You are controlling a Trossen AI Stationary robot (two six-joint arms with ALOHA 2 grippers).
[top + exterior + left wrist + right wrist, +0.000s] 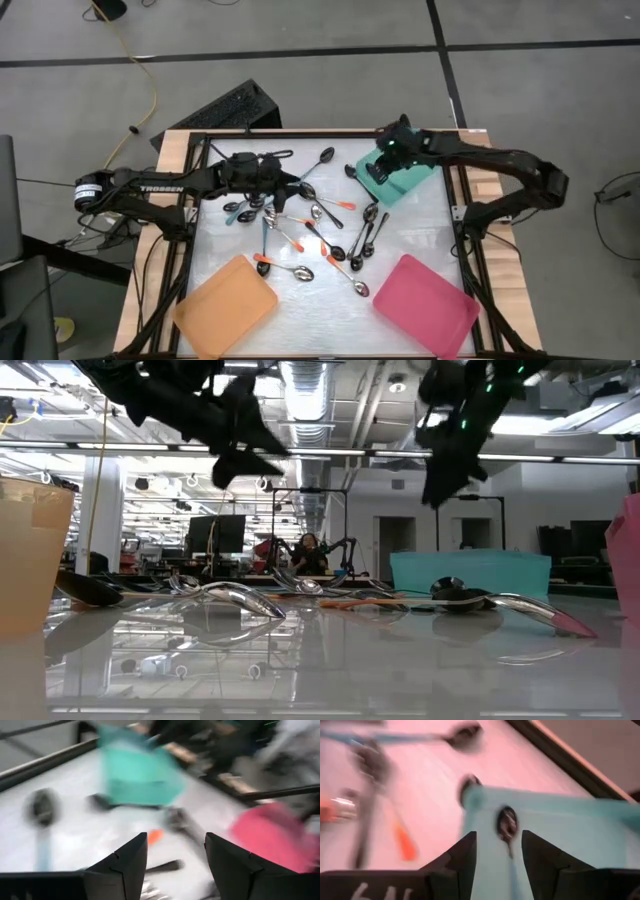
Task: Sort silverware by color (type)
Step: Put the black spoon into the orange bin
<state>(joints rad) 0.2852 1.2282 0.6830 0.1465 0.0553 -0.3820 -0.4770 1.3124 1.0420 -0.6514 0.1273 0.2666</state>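
a pale glossy table with a wooden rim carries three flat trays: an orange tray at its near left corner, a pink tray at its near right, a teal tray at the far right. the spoons lie scattered across its middle, between the trays.

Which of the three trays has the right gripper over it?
The teal tray, at the table's far right. The right gripper hangs over it, and the right wrist view shows a spoon lying in it. The orange tray and pink tray sit at the near edge.
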